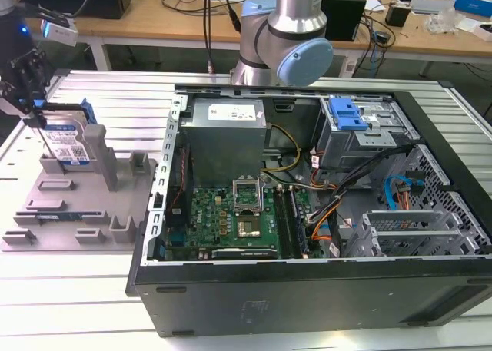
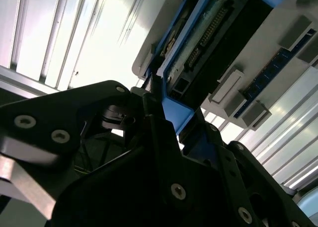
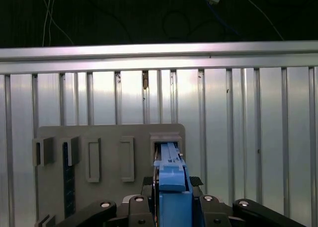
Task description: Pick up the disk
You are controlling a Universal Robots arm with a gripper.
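Far on the exterior view's left: pincer (image 1: 32,97) down over the disk (image 1: 68,140), which stands on edge in a slot of the grey holder (image 1: 77,213) on the slatted metal desk (image 1: 69,305). Label side of disk faces the camera; blue rails along its edges. Fingers (image 1: 38,132) reach down across the disk's upper edge. In both wrist views, black finger links sit tight against either side of the blue rail (image 3: 171,187), so judged closed on the disk, though actual pad contact is hidden. Disk's lower edge appears seated in the slot, not lifted.

Step judged: grasp made, lift not yet begun. Lift calls for a pull in line with the slot, no tilt, to avoid binding on the grey posts (image 1: 100,155).

Further right: open computer case (image 1: 307,213), circuit board (image 1: 231,220), grey power supply (image 1: 227,132), blue latch (image 1: 346,114). Well apart from the disk.
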